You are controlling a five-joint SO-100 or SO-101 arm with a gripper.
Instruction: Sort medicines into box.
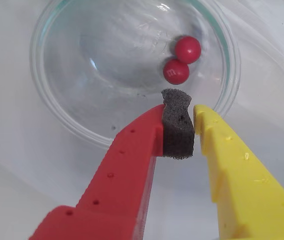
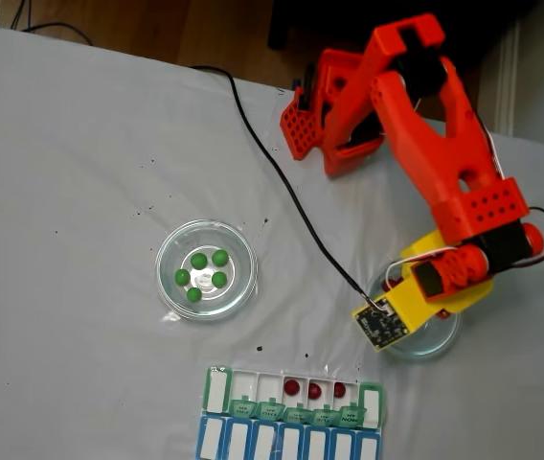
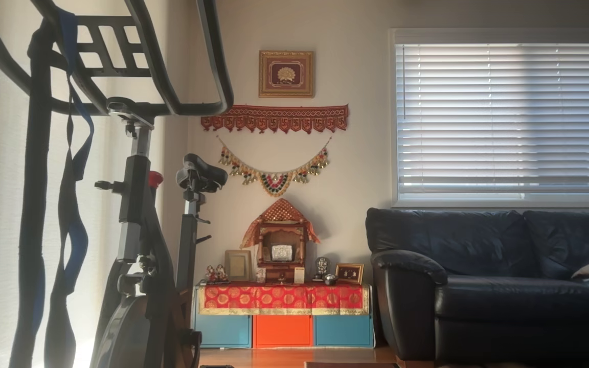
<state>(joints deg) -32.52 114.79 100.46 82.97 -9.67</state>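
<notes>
Hovering over a round clear dish (image 1: 132, 75), the gripper (image 1: 184, 107) shows in the wrist view as a red finger (image 1: 127, 175) and a yellow finger (image 1: 242, 170) with a block of dark foam (image 1: 177, 125) on the red one's inner face; the foam sits just beside the yellow tip with a thin slit between, so the fingers are nearly together and pinch no pill. Two dark red pills (image 1: 182, 60) lie touching each other in the dish, just beyond the foam.

From the fixed view, the orange arm (image 2: 435, 144) reaches down over that dish (image 2: 440, 340) at the right. Another clear dish (image 2: 205, 268), well apart to the left, holds five green pills (image 2: 200, 271). The green pill box (image 2: 291, 398) lies near the bottom edge with lids open, three red pills (image 2: 314, 390) in its compartments, a blue row (image 2: 286, 441) touching it below.

The other view takes in a room: an exercise bike (image 3: 136, 230), a dark sofa (image 3: 494, 281), a small shrine (image 3: 280, 240).
</notes>
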